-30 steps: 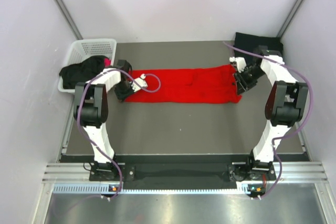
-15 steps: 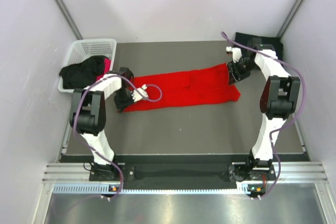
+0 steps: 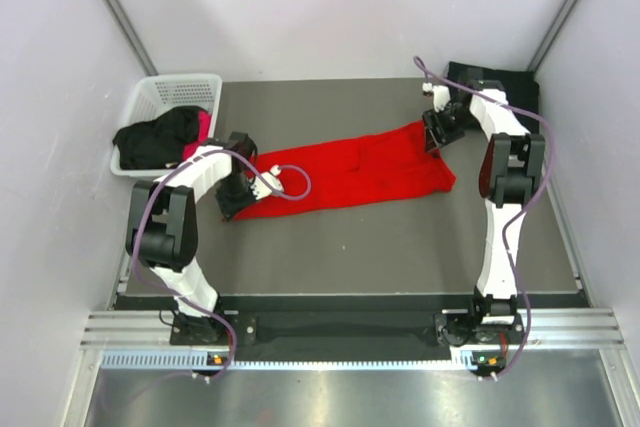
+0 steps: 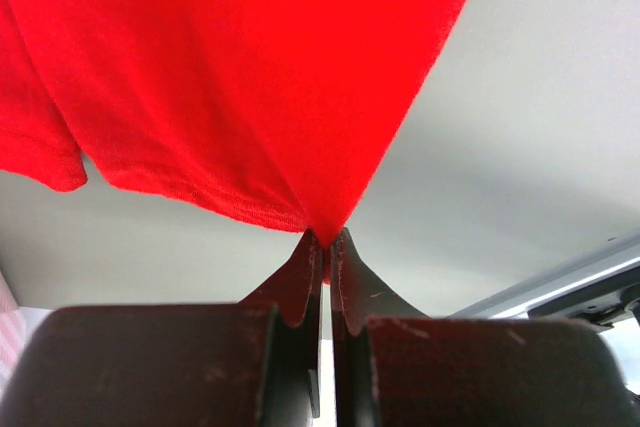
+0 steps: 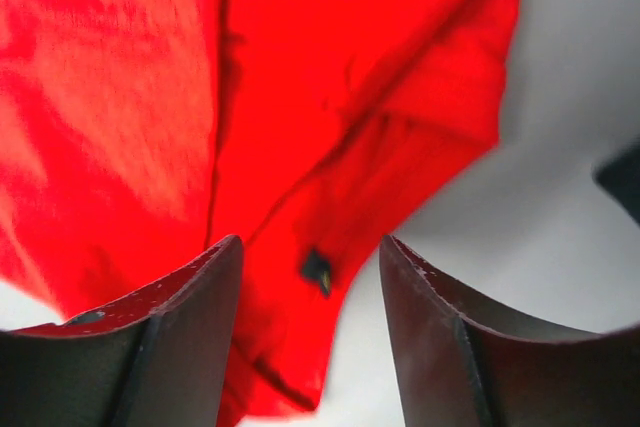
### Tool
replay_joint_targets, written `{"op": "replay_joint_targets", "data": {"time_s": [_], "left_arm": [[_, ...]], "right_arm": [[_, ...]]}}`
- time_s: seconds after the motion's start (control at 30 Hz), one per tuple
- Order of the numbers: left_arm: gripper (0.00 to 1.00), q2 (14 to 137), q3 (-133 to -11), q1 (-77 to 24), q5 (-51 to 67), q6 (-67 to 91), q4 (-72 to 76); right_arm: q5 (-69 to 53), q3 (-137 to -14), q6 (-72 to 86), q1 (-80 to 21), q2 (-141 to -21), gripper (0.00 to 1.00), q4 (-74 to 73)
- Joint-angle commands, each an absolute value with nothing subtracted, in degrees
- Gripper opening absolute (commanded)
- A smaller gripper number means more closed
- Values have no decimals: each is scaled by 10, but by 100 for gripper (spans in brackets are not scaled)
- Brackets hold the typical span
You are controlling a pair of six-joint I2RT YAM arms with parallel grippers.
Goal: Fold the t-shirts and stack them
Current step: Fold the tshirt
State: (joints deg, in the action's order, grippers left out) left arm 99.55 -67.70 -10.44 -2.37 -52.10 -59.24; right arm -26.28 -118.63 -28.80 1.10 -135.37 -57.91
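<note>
I judge I'm partway into folding the red t-shirt [image 3: 350, 172], which lies stretched across the table [image 3: 350, 247]. My left fingers [image 4: 295, 282] pinch one corner; my right fingers [image 5: 190, 297] stand parted over its far end, holding nothing. Next, the right should close on an edge. My left arm is bent low, my right reaches far back.

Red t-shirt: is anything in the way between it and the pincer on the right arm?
Nothing visible. The right pincer hangs open right in front of the red t-shirt, with only air between its fingers and the cloth. The left pincer is shut on the shirt's other end.
</note>
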Motion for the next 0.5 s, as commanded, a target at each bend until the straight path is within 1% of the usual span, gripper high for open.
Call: {"op": "replay_joint_targets", "data": {"time_s": [0.0,0.2,0.33,0.47], "left_arm": [[0,985,-681,-113,-26,-506,-617],[0,1001,-696,-121,-25,-495,-616],[0,1004,-694,-124,-27,-491,-618],[0,1002,-686,-124,-33,-489,-620]], "right_arm": [[-270,-1228,-277,-21,-1375,59,-576],[-258,-1247,-273,-38,-1397,62,-584],[-202,-1256,-263,-47,-1414,57,-576],[-139,-1245,-244,-47,-1413,55,-554]]}}
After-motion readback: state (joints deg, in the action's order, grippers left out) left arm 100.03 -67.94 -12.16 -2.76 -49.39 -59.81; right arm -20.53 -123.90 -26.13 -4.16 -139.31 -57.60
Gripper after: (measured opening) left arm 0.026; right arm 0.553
